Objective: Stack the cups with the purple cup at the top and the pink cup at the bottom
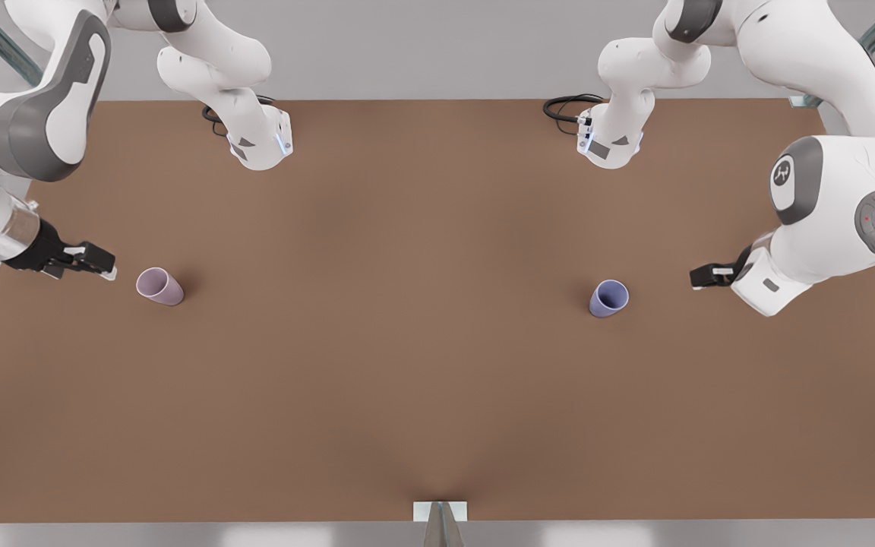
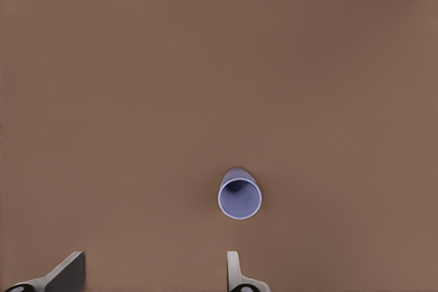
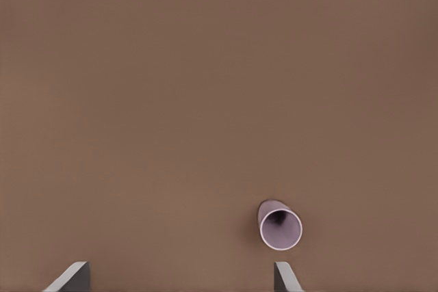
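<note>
On the brown bench (image 1: 407,342), near the edge on the front view's left, the small matte pink-mauve tapered cup (image 1: 159,286) stands upright. The right gripper (image 1: 96,262) is held just beside it, jaws apart. Near the opposite edge, the matte blue-violet tapered cup (image 1: 608,298) stands, with the left gripper (image 1: 703,277) near, jaws apart. The approach step is judged in hand; next, each cup must be straddled and clamped.

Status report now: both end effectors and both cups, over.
Left end effector open, beside purple cup. Right end effector open, beside pink cup. Cups upright, far apart, unstacked. Table between them clear.
</note>
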{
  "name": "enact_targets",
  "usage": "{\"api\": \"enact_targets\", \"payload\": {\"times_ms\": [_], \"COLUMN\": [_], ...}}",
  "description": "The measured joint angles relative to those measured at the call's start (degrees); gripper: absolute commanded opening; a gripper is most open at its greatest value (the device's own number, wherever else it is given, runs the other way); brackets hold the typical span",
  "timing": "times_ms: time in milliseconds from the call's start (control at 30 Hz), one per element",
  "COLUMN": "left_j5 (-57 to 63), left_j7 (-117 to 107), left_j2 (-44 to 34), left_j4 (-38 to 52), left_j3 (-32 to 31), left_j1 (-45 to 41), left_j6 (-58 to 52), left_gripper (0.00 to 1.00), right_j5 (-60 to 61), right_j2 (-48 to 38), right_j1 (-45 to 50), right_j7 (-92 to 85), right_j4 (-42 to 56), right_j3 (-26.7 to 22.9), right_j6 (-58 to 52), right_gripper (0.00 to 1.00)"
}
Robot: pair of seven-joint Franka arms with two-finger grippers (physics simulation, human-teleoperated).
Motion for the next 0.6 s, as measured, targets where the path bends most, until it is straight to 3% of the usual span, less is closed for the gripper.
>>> {"api": "enact_targets", "payload": {"times_ms": [133, 300, 500, 600], "left_j5": [0.32, 0.34, 0.31, 0.31], "left_j7": [0.9, 1.74, 2.46, 2.75], "left_j2": [0.03, 0.08, 0.49, 0.85], "left_j4": [-0.4, -1.37, -1.59, -1.6], "left_j3": [-0.04, -0.1, -0.09, -0.09], "left_j1": [-0.07, -0.09, -0.08, -0.08], "left_j6": [1.59, 2.54, 3.05, 3.21], "left_gripper": [1.0, 1.0, 1.0, 1.0], "right_j5": [0.12, 0.2, 0.22, 0.22], "right_j2": [-0.9, -4.88, -8.57, -7.68], "right_j1": [0.11, -1.81, -7.32, -7.97], "right_j7": [-0.38, -1.27, -5.47, -8.67], "right_j4": [-4.15, -20.16, -38.03, -42.1], "right_j3": [-0.09, -0.49, -0.5, -4.33], "right_j6": [0.97, 5.1, 17.63, 24.37], "right_gripper": [1.0, 1.0, 1.0, 1.0]}}
